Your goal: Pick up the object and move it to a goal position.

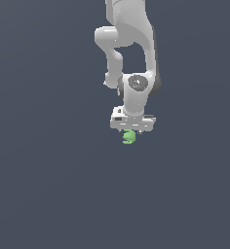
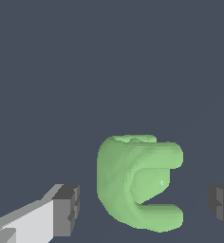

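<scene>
The object [image 1: 129,137] is a small light-green, lumpy, curled shape on the dark grey floor. In the exterior view it shows just under the white hand of the arm. My gripper [image 1: 132,131] is directly over it, its fingers hidden by the hand. In the wrist view the object [image 2: 133,185] lies between the two dark finger pads [image 2: 66,209], one on each side with gaps to both. The jaws are open and touch nothing.
The flat dark grey floor [image 1: 48,185] runs all around with nothing else on it. The white arm [image 1: 131,44] rises from the gripper toward the top of the exterior view.
</scene>
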Motion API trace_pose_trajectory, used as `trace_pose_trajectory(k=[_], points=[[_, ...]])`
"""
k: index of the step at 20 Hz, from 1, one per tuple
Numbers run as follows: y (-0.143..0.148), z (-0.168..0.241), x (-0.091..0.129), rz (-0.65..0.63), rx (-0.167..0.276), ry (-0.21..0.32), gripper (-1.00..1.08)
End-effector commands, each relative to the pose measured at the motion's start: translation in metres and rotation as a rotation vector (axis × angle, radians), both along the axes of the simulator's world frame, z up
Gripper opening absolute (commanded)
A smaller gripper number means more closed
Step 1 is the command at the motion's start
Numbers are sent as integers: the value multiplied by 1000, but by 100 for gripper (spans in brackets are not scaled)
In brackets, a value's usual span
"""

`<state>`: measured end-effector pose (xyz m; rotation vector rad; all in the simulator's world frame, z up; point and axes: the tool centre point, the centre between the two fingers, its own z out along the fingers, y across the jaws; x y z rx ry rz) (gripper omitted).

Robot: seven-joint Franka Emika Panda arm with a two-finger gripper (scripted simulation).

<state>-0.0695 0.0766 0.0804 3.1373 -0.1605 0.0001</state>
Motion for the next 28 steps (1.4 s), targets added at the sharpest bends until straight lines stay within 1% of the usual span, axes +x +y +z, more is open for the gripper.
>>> trace_pose_trajectory(k=[1, 6, 11, 12, 23, 28], points=[[0, -11, -1, 0, 0, 1, 100], [0, -33, -2, -1, 0, 0, 100], [1, -40, -1, -2, 0, 0, 100], [1, -40, -1, -2, 0, 0, -100], [1, -39, -1, -1, 0, -1, -100], [-9, -30, 4, -1, 0, -1, -100]])
